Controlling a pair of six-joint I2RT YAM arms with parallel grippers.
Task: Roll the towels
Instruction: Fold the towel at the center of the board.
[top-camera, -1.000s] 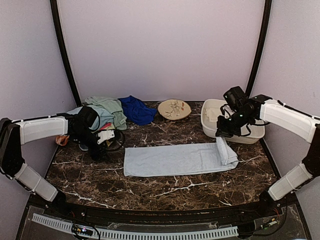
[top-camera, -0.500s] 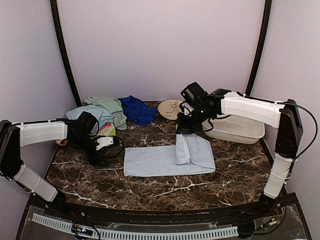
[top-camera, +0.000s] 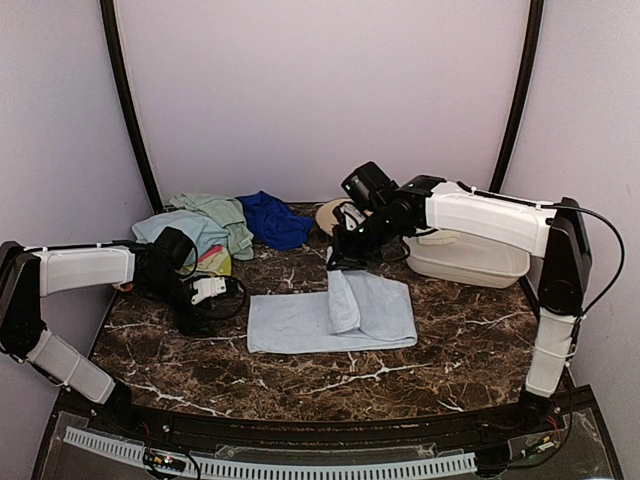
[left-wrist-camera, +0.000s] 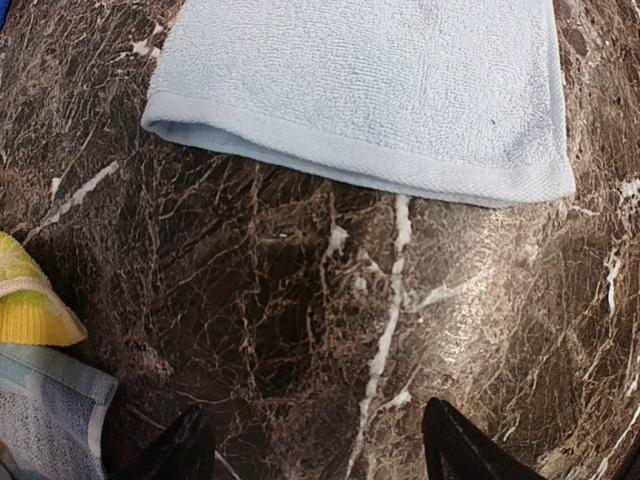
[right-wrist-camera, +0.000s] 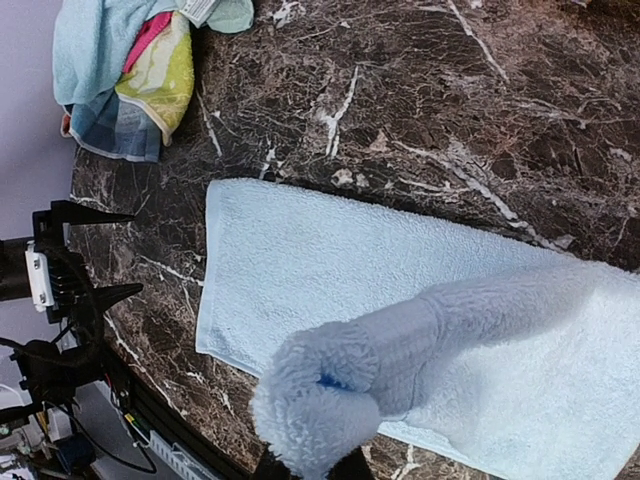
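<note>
The dark brown marble-veined tabletop (top-camera: 450, 350) carries everything. A long light blue terry-cloth towel (top-camera: 290, 325) lies flat across its middle. The towel's right end is held up and is being folded leftward over the flat part.

At the back left sits a heap of cloths. It holds a pale green towel (top-camera: 225, 215), a royal blue towel (top-camera: 272, 220) and, at the near edge, a yellow towel (top-camera: 216, 262). A white rectangular plastic tub (top-camera: 470, 262) stands at the back right. Left of it lies a round beige patterned plate (top-camera: 328, 212), mostly hidden behind the right arm.

The right end effector (top-camera: 340, 264) has its fingers pressed together on the cloth, pinching the raised end of the towel. The left end effector (left-wrist-camera: 315, 450) hangs with fingers spread over bare tabletop, just beside the towel's left edge, holding nothing.
</note>
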